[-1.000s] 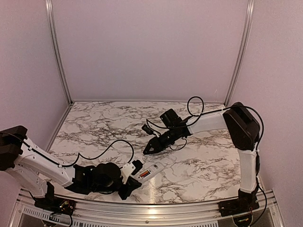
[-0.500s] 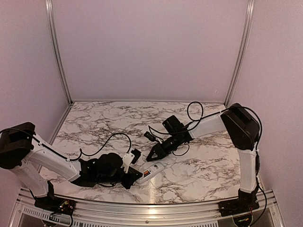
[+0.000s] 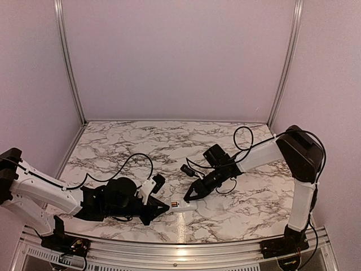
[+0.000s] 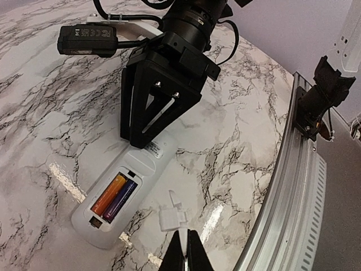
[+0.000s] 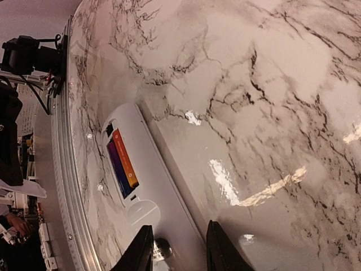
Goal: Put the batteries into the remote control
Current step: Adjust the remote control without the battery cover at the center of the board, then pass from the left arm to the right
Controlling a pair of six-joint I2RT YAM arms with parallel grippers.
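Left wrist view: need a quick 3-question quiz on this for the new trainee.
1. True or false: both batteries lie in the open compartment of the remote.
2. What does the left pincer hold? A) a battery B) the white battery cover C) nothing
3. Fill in: the right pincer meets the remote at the end ____ the batteries (beside / opposite).

Key: 1 true; 2 B; 3 opposite.
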